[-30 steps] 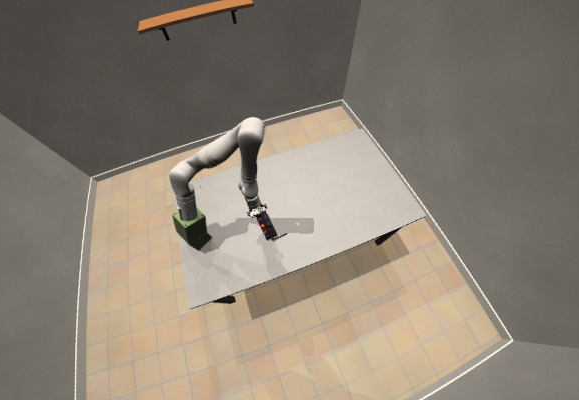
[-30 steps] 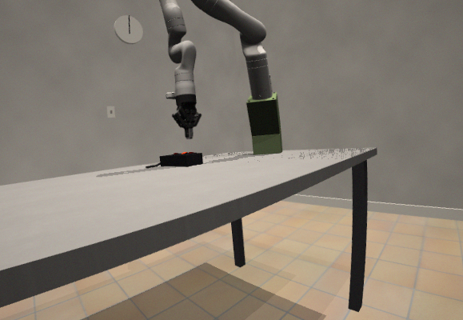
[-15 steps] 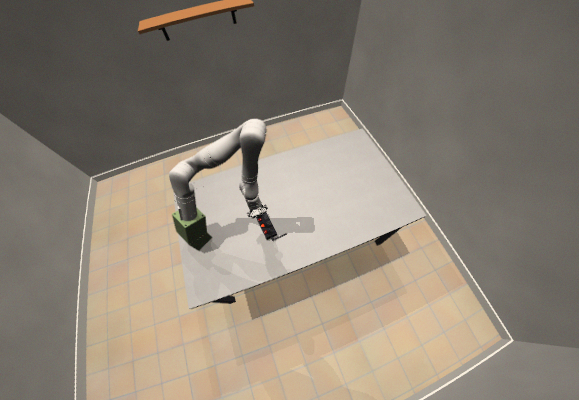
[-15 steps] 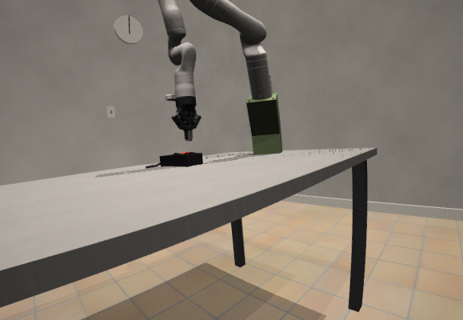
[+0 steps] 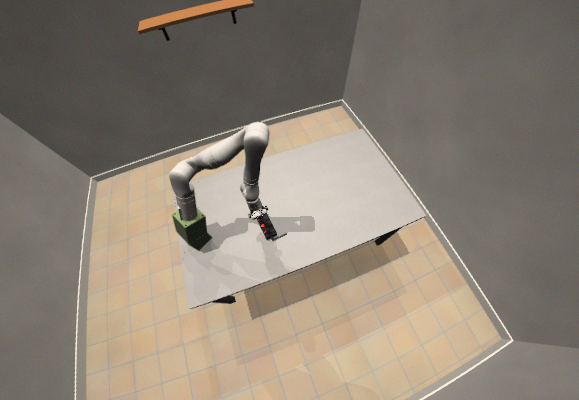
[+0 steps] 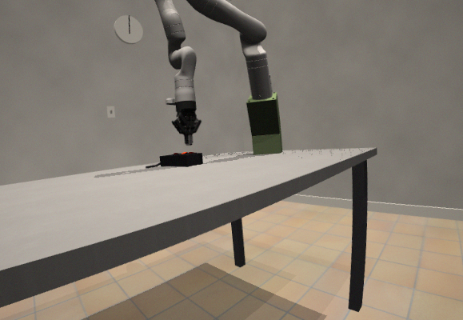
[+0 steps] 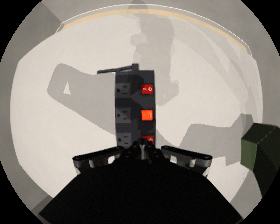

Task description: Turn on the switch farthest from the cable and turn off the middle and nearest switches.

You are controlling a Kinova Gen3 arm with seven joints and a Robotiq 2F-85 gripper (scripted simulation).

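Note:
A black power strip (image 5: 267, 228) lies flat on the grey table, right way up, with three red switches along one side. In the wrist view the power strip (image 7: 134, 111) runs away from me, its cable at the far end. The middle switch (image 7: 145, 115) glows brighter than the far switch (image 7: 147, 88) and the near switch (image 7: 148, 139). My gripper (image 6: 189, 138) is shut and empty. It hangs a short way above the strip's end farthest from the cable, and also shows in the top view (image 5: 258, 214) and the wrist view (image 7: 143, 152).
The arm's green base block (image 5: 191, 228) stands on the table near its left edge, also visible in the exterior view (image 6: 264, 125). The table's front edge (image 5: 309, 265) lies a short way beyond the strip.

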